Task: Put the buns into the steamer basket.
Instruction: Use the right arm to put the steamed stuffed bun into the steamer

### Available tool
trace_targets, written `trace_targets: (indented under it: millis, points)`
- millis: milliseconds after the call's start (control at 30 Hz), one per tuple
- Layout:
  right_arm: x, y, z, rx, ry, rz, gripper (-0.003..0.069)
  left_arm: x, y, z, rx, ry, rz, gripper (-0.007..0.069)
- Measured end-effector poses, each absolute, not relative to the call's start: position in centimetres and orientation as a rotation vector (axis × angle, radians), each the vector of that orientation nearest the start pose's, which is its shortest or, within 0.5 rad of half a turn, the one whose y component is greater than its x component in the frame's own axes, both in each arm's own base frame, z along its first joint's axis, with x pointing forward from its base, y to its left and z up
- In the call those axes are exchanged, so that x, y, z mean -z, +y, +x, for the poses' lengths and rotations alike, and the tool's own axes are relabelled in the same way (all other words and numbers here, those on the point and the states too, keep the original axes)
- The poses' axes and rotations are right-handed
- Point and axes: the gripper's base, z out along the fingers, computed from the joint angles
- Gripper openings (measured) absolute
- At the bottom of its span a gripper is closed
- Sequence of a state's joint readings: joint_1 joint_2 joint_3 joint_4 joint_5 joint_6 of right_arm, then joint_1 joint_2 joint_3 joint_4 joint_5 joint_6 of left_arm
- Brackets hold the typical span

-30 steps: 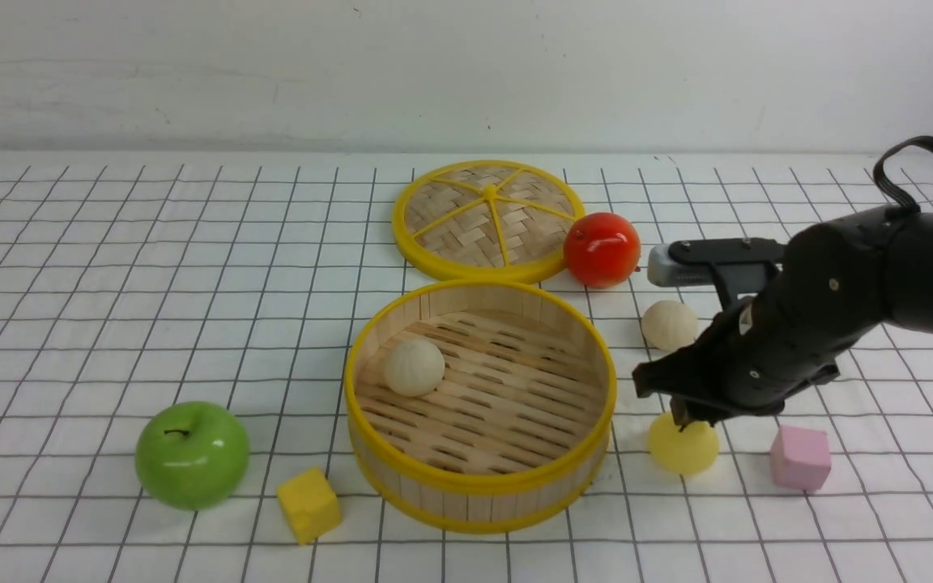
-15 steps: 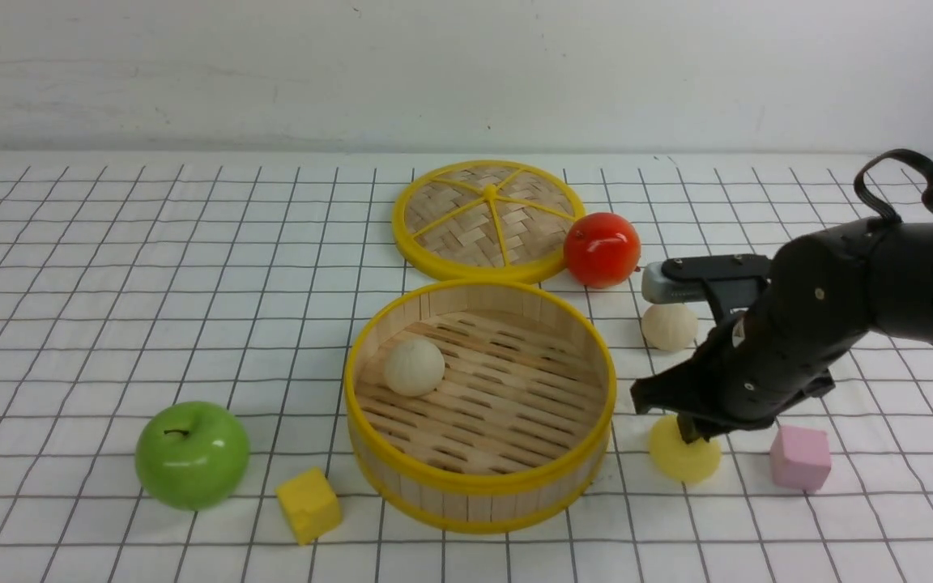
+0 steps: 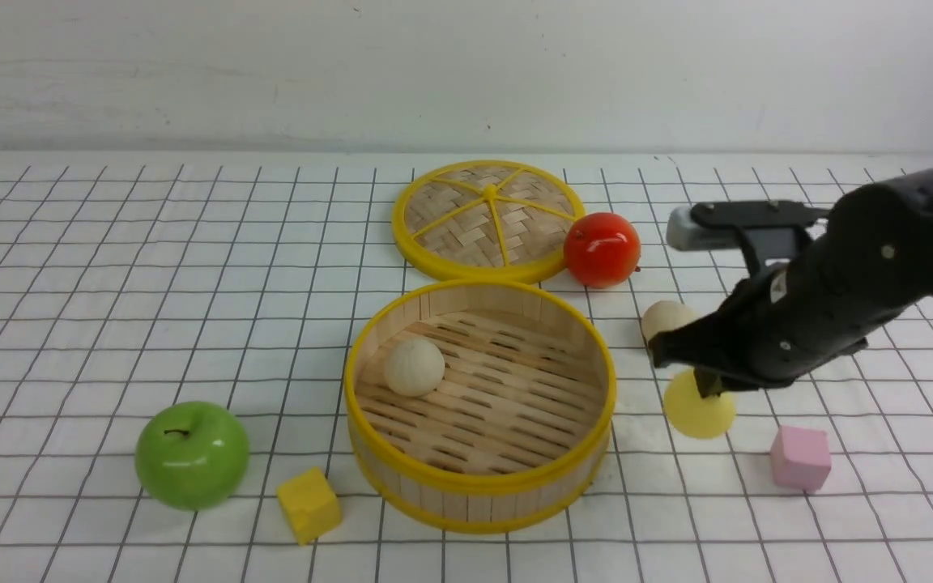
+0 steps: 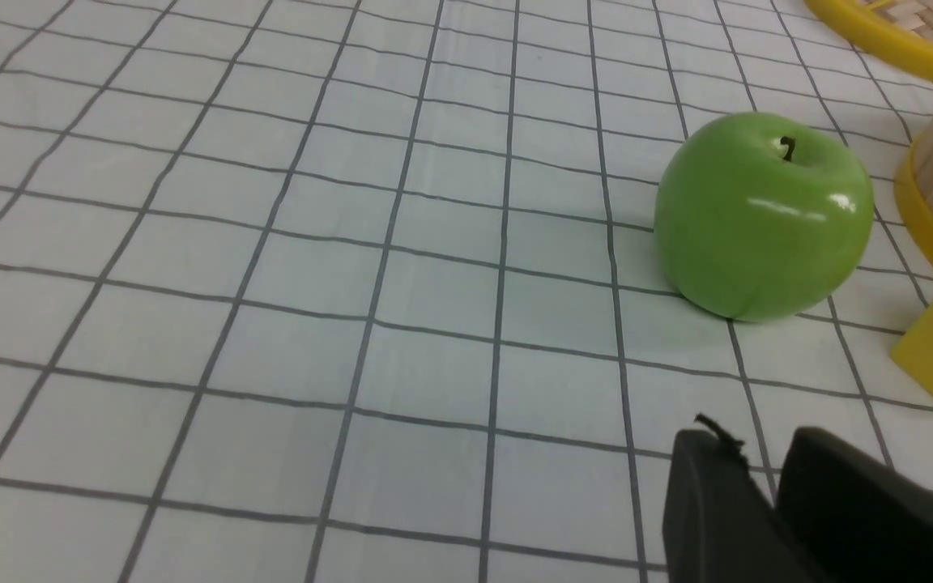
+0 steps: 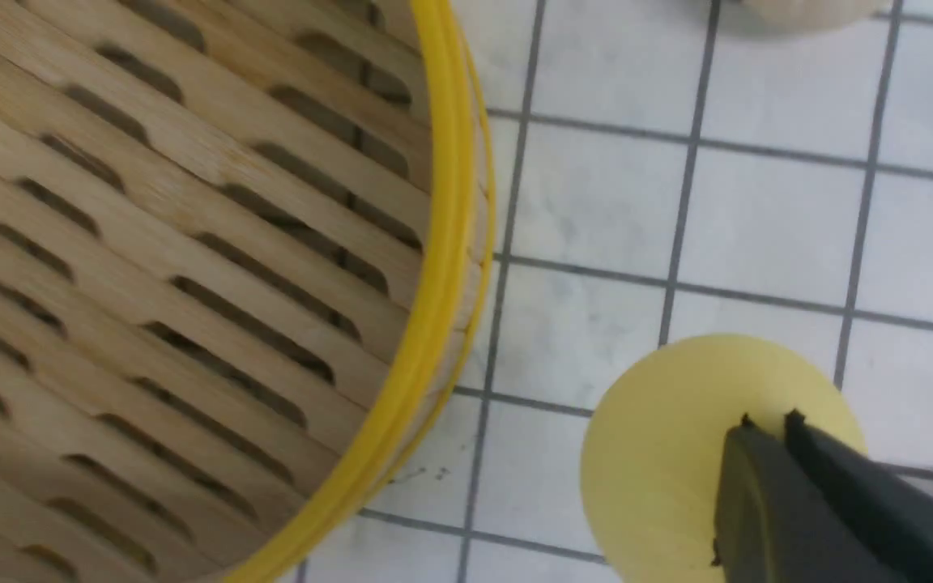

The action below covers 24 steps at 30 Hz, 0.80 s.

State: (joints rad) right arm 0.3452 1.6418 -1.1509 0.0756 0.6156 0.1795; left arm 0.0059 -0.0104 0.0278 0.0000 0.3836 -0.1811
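The pale yellow bun [image 3: 697,414], pinched at its crown by the right end effector [image 3: 706,389], hangs just right of the steamer basket [image 3: 479,487]; lift it above the yellow rim before crossing inward, slowly, since the pinch looks slight.

Most likely a robotics lab bench, not a kitchen: white grid-lined cloth [image 3: 110,283] over the bench, bare white wall [image 3: 272,65] behind the far edge, black robot arm [image 3: 863,283] by the right edge, glossy green apple [image 3: 191,455], yellow cube [image 3: 308,504] and pink cube [image 3: 799,457] along the near edge.
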Motion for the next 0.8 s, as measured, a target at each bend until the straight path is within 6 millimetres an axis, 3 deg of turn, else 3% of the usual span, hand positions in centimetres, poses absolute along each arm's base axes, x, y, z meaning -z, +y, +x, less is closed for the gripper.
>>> trace_targets:
  millis: [167,367,500,600,700,800]
  points:
    - [-27.5,12.7,31.3,-0.398,2.505,-0.158,-0.001,-17.0,0.0,5.2,0.12,1.878,-0.176,0.0134]
    - [-27.3,16.2,30.9,-0.577,2.427,-0.306,-0.001,-17.0,0.0,5.2,0.12,1.878,-0.176,0.0141]
    - [-24.6,19.9,31.4,-0.669,2.375,-0.41,-0.001,-17.0,0.0,5.2,0.12,1.878,-0.176,0.0146]
    - [-22.4,21.4,31.9,-0.667,2.363,-0.458,-0.0006,-17.0,0.0,5.2,0.12,1.878,-0.176,0.015]
    - [-20.6,21.9,32.4,-0.656,2.378,-0.455,0.0024,-17.0,0.0,5.2,0.12,1.878,-0.176,0.0154]
    - [-20.1,22.0,32.7,-0.647,2.377,-0.44,0.0076,-17.0,0.0,5.2,0.12,1.878,-0.176,0.0155]
